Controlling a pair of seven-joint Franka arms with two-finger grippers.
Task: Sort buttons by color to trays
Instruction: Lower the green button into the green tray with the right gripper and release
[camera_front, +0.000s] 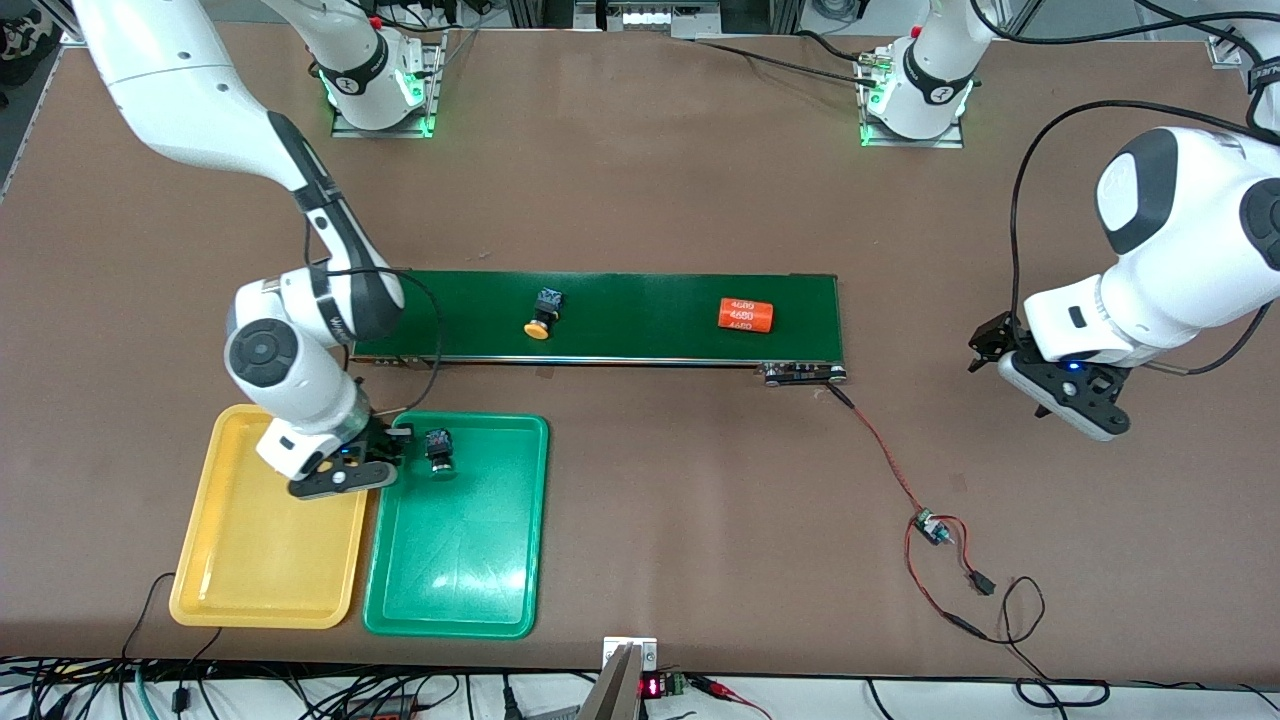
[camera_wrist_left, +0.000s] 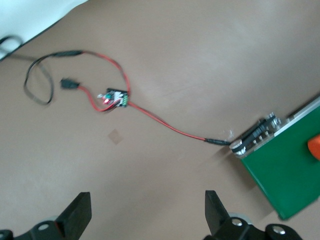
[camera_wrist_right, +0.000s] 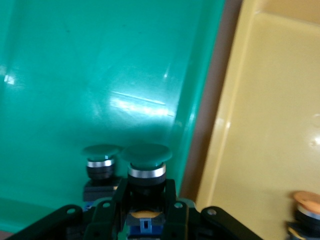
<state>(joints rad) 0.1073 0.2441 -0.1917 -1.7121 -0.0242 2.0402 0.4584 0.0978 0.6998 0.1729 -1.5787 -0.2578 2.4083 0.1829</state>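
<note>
1. Right gripper (camera_front: 398, 437) hangs over the green tray (camera_front: 460, 560), jaws shut on a green button (camera_wrist_right: 147, 162), cap pointing away from the jaws.
2. Second green button (camera_front: 438, 450) stands just beside; one orange-capped button (camera_wrist_right: 306, 210) lies in the yellow tray (camera_front: 255, 560).
3. Yellow button (camera_front: 542, 315) lies on the belt (camera_front: 640, 315), nearer the right arm; the orange cylinder (camera_front: 746, 315) reads "4680".
4. Left gripper (camera_front: 985, 345) waits, jaws wide, empty.

High front overview, two close wrist views

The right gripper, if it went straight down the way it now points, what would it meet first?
Probably the floor of the green tray. The right gripper is shut on a green-capped button and points down at that tray, beside another green-capped button. How high it is remains unclear.
</note>
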